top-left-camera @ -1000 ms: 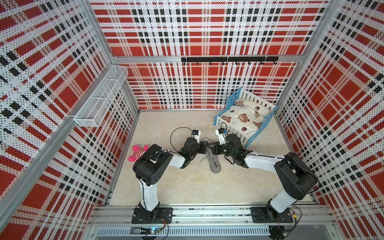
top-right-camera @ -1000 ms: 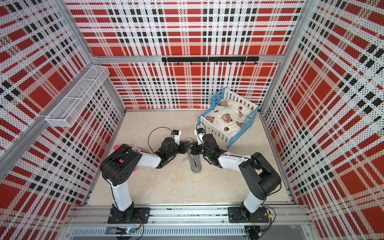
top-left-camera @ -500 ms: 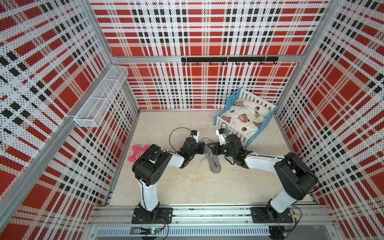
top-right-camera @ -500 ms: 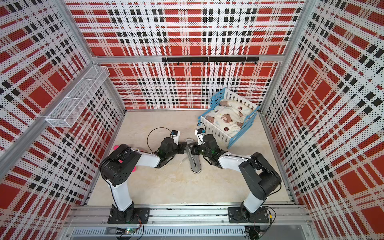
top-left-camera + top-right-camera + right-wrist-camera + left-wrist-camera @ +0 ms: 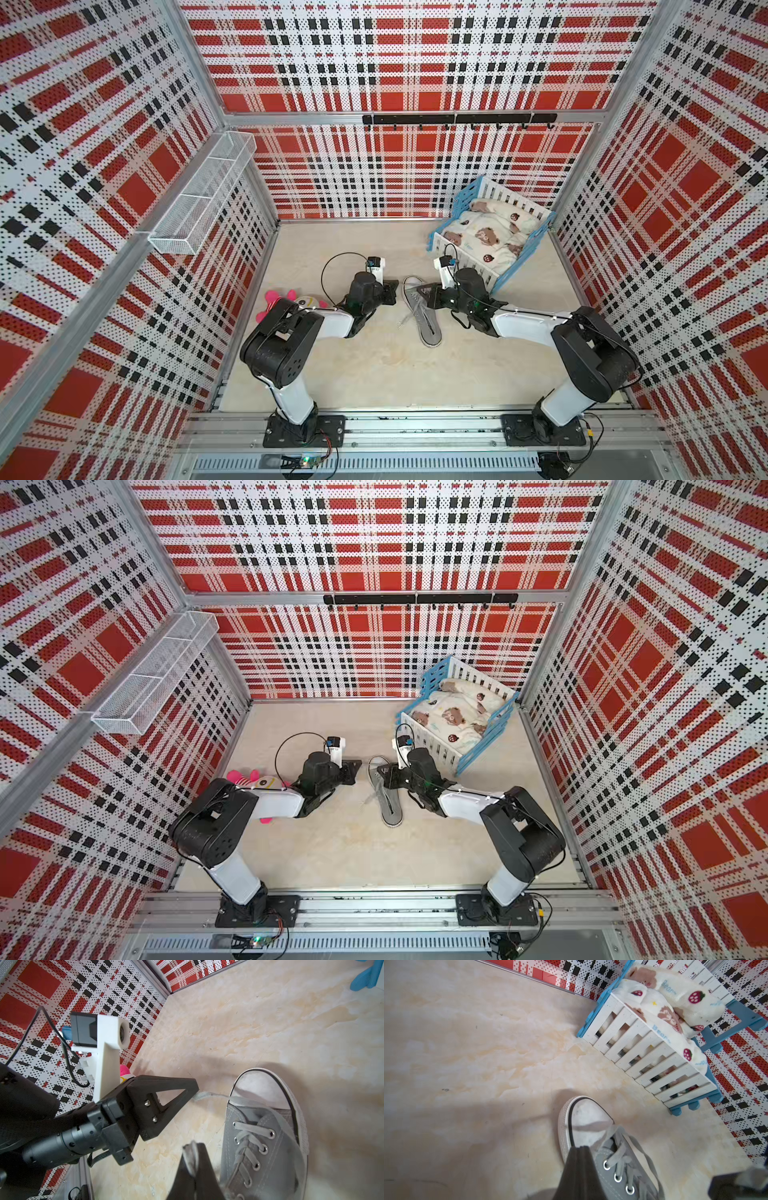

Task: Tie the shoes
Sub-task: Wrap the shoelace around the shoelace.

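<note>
The grey shoe [image 5: 422,316] with a white toe cap [image 5: 587,1113] lies on the floor between my two arms, in both top views [image 5: 386,800]. My left gripper [image 5: 195,1087] is shut on one pale lace [image 5: 209,1096] that runs slack from its tip across to the toe cap. Seen in its own wrist view, the left gripper [image 5: 580,1148] hangs over the shoe's eyelet side with jaws pressed together. My right gripper [image 5: 194,1146] is beside the shoe [image 5: 259,1147], shut on a lace end that pokes out between its tips.
A blue and white toy crib [image 5: 498,270] with bear-print bedding stands at the back right, close behind the right arm. A pink plush toy [image 5: 276,299] lies by the left wall. A wire basket [image 5: 203,195] hangs on that wall.
My left gripper has closed on the lace and drawn slightly left, away from the shoe. The right gripper has held still, shut on its lace.
</note>
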Robot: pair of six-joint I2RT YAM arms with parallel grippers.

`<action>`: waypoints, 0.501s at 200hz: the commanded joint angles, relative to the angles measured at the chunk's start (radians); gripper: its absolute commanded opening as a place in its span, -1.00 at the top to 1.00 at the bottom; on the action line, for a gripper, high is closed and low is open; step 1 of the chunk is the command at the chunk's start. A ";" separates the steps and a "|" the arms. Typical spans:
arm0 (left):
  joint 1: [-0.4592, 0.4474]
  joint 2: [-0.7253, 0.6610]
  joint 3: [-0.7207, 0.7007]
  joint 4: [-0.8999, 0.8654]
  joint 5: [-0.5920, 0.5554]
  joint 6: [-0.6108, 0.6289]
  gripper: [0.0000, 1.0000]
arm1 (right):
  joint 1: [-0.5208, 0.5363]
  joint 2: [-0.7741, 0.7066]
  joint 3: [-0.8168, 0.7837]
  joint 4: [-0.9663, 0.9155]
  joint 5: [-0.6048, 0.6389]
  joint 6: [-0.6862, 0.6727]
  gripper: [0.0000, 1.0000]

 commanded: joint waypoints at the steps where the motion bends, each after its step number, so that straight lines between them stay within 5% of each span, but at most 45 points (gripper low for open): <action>1: 0.010 -0.004 -0.015 -0.037 0.013 0.028 1.00 | -0.004 -0.015 -0.002 0.010 -0.001 -0.005 1.00; 64: 0.021 0.012 -0.009 -0.063 0.022 0.120 0.37 | -0.003 -0.012 -0.006 0.009 -0.005 -0.004 1.00; 100: 0.023 -0.017 -0.048 -0.075 -0.020 0.174 0.21 | -0.004 0.000 -0.002 0.015 -0.015 -0.002 1.00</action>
